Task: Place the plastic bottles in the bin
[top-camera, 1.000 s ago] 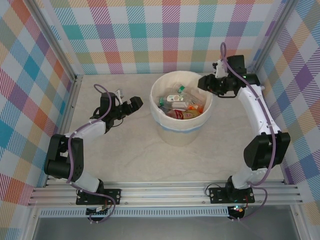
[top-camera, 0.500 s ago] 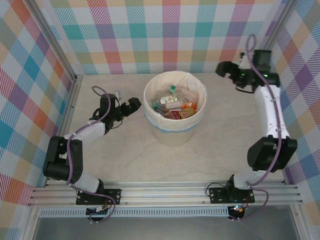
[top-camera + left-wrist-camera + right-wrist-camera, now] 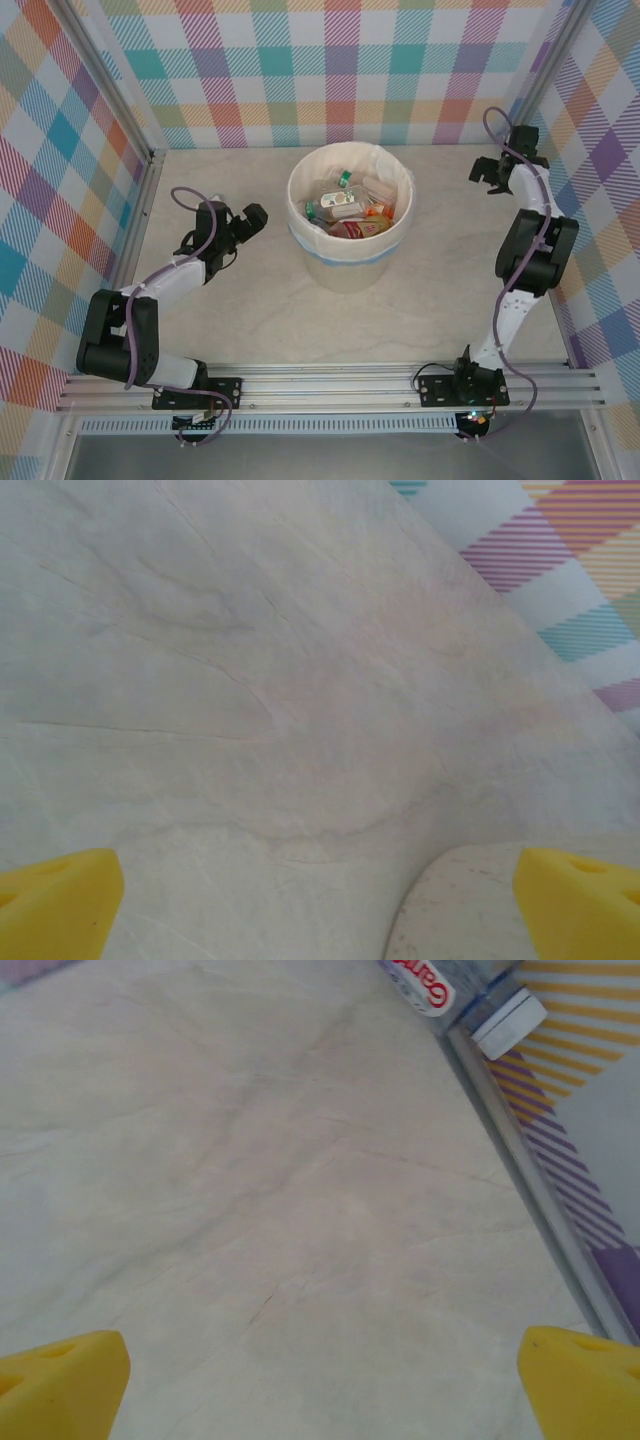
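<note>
White-capped clear plastic bottle (image 3: 432,982) with red lettering lies at the top edge of the right wrist view, ahead and to the right of the right gripper (image 3: 320,1380). Its cap end sits at the grey metal rail (image 3: 540,1190) along the foot of the striped wall. Long axis is slanted to the rail, body running up-left and cut off by the frame.

Yellow fingertips (image 3: 60,1375) of the right gripper stand spread wide with nothing between them, bare pale marbled table (image 3: 250,1160) below. Across the large round white bin (image 3: 350,268) with its light blue band, the left gripper (image 3: 320,905) is likewise wide and empty. The bin stands mid-table, well apart from that bottle, holding a heap of small labelled bottles (image 3: 345,205).

Judgement: the right arm is much the nearer. It should reach forward-right and turn the wrist so the jaws cross the body. The rail crowds the cap end.
</note>
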